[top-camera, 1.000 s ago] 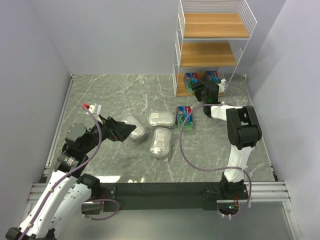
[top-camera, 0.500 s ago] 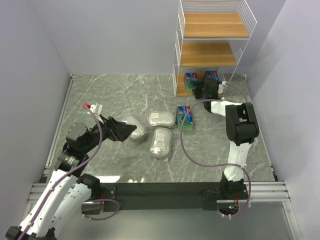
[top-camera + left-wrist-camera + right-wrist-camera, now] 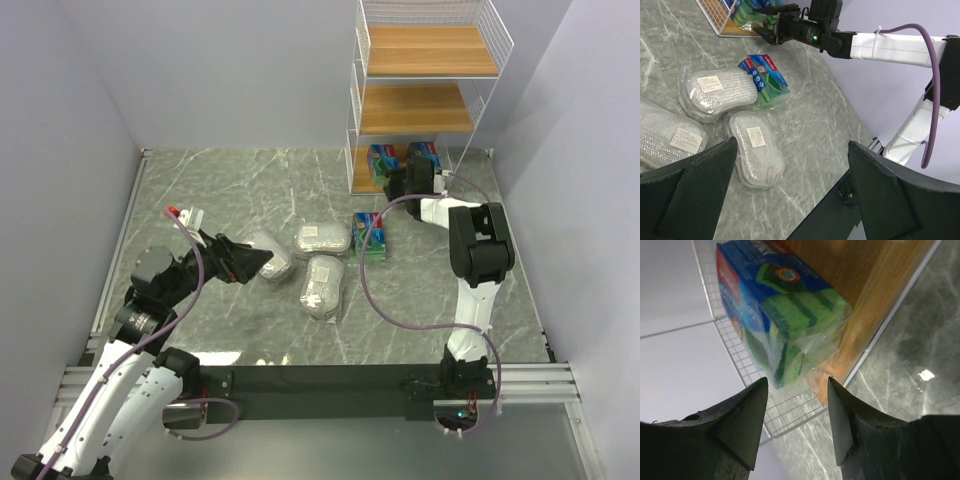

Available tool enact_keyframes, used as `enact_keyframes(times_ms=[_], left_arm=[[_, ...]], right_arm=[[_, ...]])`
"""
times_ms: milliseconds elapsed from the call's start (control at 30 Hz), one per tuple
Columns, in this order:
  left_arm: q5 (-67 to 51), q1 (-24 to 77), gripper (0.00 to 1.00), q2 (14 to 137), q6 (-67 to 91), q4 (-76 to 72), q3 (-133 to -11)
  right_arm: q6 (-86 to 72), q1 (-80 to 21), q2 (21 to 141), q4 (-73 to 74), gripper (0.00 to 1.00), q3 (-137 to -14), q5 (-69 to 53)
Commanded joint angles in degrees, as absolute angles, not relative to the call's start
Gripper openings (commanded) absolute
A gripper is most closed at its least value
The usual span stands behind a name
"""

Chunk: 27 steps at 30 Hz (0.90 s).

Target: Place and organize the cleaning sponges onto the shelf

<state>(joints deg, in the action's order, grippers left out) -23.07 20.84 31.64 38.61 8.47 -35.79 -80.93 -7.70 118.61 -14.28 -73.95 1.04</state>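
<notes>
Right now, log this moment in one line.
right tool open at shelf bottom tier, facing green packs there | left tool open, empty | table: one green pack, three silver packs

Grey marble table [image 3: 200,190], white wire shelf [image 3: 415,108] standing at its one o'clock corner, two green sponge packs [image 3: 381,160] on the bottom board, third green pack [image 3: 369,233] on the marble near centre, three silvery packs [image 3: 322,238] clustered at its nine o'clock

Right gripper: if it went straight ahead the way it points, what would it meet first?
Most likely the green sponge pack on the shelf's bottom tier, dead ahead of the open right gripper; the gap to it is hard to judge.
</notes>
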Motion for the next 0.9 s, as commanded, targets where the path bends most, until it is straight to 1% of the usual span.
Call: enact_keyframes(times_ms=[0,100,167,200,267,367,400,433,567,667,867], left_arm=[[-23.6,21.1,0.99,31.1,38.4,7.6,-35.9],[-23.4,21.0,0.99,30.7,38.5,7.8,-35.9],[-23.2,21.0,0.99,30.3,38.6,8.0,-35.8],[-23.2,21.0,0.99,30.3,38.6,8.0,-35.8],[-23.3,21.0,0.99,30.4,38.6,8.0,-35.8],[-23.3,21.0,0.99,30.4,38.7,8.0,-35.8],[-23.2,21.0,0.99,30.4,38.7,8.1,-35.8],[-23.1,21.0,0.99,30.3,38.8,8.1,-35.8],[-23.2,21.1,0.99,30.1,38.8,8.1,-35.7],[-23.2,21.0,0.99,30.1,38.9,8.2,-35.6],[-23.3,21.0,0.99,29.6,39.2,8.2,-35.4]], right_arm=[[-83.2,-6.9,119.9,-13.7,0.58,-76.8,3.3],[-83.7,-6.9,120.8,-13.4,0.58,-78.0,4.7],[-84.1,-6.8,122.1,-11.4,0.55,-79.8,4.9],[-84.3,-6.7,122.4,-11.4,0.51,-80.2,5.0],[-84.6,-6.4,123.4,-13.4,0.46,-80.6,4.5],[-84.1,-6.2,124.6,-14.5,0.21,-81.6,3.2],[-84.2,-6.2,124.8,-15.1,0.04,-81.7,2.6],[-84.3,-6.2,124.8,-15.7,0.00,-81.2,2.4],[-84.3,-6.1,124.3,-19.2,0.00,-79.6,1.4],[-84.8,-6.0,122.2,-21.5,0.00,-76.7,3.1],[-86.1,-4.7,118.3,-20.6,0.00,-72.4,6.8]])
